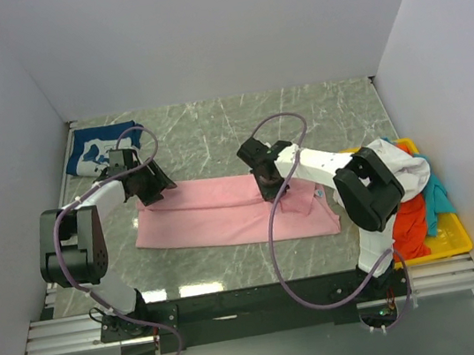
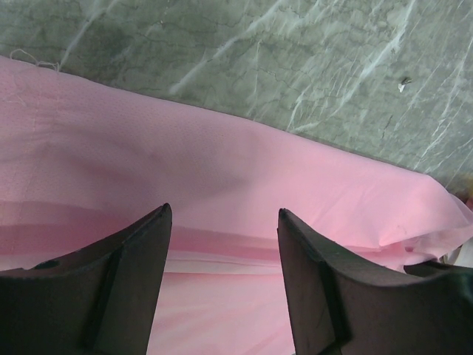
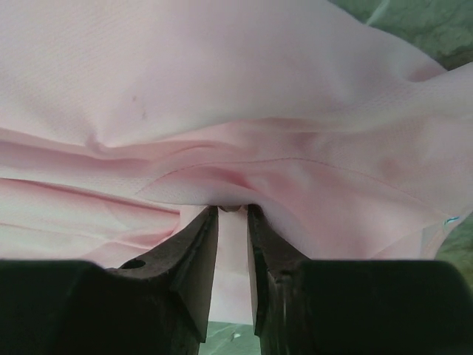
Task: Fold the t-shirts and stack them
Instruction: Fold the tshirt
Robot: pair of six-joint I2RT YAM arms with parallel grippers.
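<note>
A green marble tabletop (image 1: 238, 124) sits between white walls. The right claw (image 3: 233, 211) is nearly closed, its tips still apart at a small fold of the light-pink t-shirt (image 1: 216, 216) near its 3 o'clock end. The left claw (image 2: 225, 218) hangs wide open over the 9 o'clock end, gripping nothing. The tee lies mid-table as a long band. It looks half folded; next, one end must be folded over the other. A navy t-shirt (image 1: 95, 150) lies at 10 o'clock.

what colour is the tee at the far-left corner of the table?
The tee is navy with a white print; clearest in the top external view.
</note>
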